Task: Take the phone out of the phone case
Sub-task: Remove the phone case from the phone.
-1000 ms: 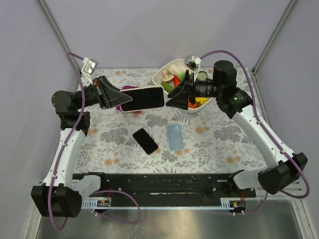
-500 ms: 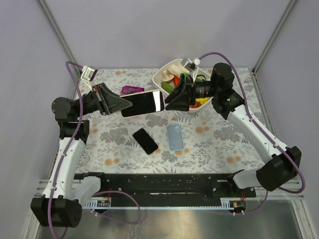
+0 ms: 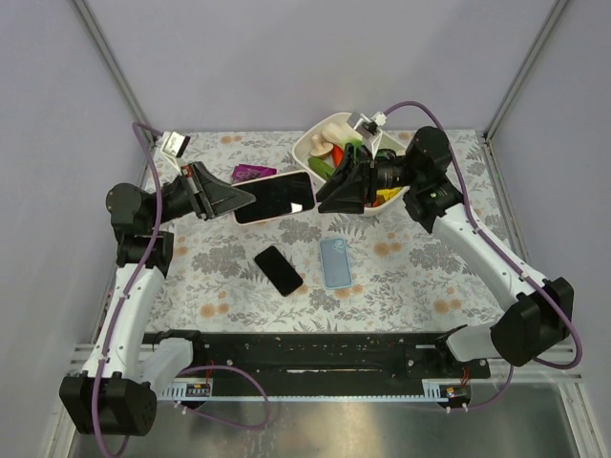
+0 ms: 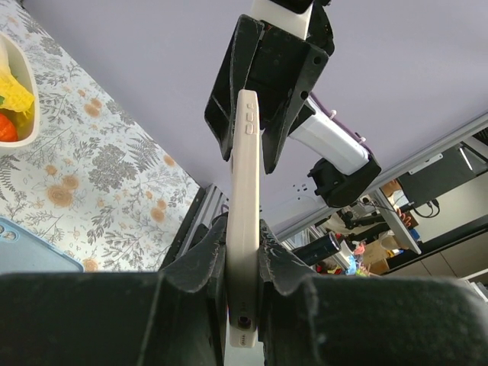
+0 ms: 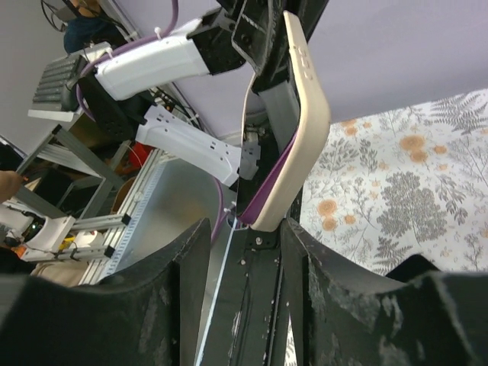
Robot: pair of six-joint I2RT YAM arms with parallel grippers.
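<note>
Above the table's [image 3: 430, 277] far middle, the left gripper [image 3: 241, 198] is clamped on one end of the phone [image 3: 277, 197], which is held in the air inside its cream case [image 4: 244, 229]. The right gripper's [image 3: 325, 196] fingers stand apart astride the other end. Below lie a black phone [image 3: 278, 270] and a blue case [image 3: 334, 262].

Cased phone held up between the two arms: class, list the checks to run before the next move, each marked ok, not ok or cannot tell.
1. Left gripper shut on cased phone: ok.
2. Right gripper straddling its free end: ok.
3. Right gripper clamped on it: not ok, gaps show on both sides.
4. Cased phone held above black phone and blue case: ok.
5. Case edge loosened from phone: cannot tell.
</note>
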